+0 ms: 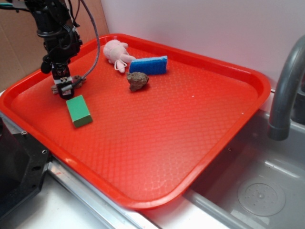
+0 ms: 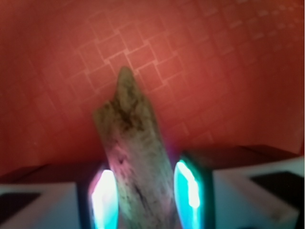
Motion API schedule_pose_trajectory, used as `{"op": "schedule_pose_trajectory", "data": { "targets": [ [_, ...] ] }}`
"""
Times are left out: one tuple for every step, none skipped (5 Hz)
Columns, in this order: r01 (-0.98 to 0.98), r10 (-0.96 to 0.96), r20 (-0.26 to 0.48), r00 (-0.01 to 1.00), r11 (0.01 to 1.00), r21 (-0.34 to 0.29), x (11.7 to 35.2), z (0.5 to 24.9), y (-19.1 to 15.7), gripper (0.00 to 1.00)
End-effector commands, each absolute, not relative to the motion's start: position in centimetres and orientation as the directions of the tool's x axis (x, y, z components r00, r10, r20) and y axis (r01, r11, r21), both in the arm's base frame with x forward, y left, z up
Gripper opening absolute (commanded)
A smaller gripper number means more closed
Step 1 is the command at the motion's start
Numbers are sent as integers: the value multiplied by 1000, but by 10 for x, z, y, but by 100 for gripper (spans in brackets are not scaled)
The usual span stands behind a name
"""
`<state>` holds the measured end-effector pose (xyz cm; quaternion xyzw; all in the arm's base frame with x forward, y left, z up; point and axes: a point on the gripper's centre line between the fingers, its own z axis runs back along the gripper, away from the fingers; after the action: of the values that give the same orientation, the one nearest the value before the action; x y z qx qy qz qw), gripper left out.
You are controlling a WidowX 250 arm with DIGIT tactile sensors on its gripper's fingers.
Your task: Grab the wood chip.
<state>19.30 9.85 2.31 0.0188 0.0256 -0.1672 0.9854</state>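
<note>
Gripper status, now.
Gripper: jaws on either side of the wood chip, down at the tray; they are clamped on it.

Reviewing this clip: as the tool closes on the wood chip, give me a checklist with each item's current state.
1. Wood chip between the tool's fingers: ok, wrist view shows it in the gap.
2. Tool down at tray level: ok.
3. Pads touching chip: ok, they are closed on it.
4. Green block clear of the fingers: ok, it sits apart in front.
5. Rock out of the way: ok, well off to the side.
</note>
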Motion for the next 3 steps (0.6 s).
{"op": "schedule_pose_trajectory", "data": {
  "targets": [
    [175, -192, 180, 965, 979, 109, 191, 133, 45, 0],
    [23, -32, 140, 990, 998, 63, 186, 185, 17, 0],
    [-76, 69, 61, 996, 991, 112, 184, 233, -1, 0]
  ]
}}
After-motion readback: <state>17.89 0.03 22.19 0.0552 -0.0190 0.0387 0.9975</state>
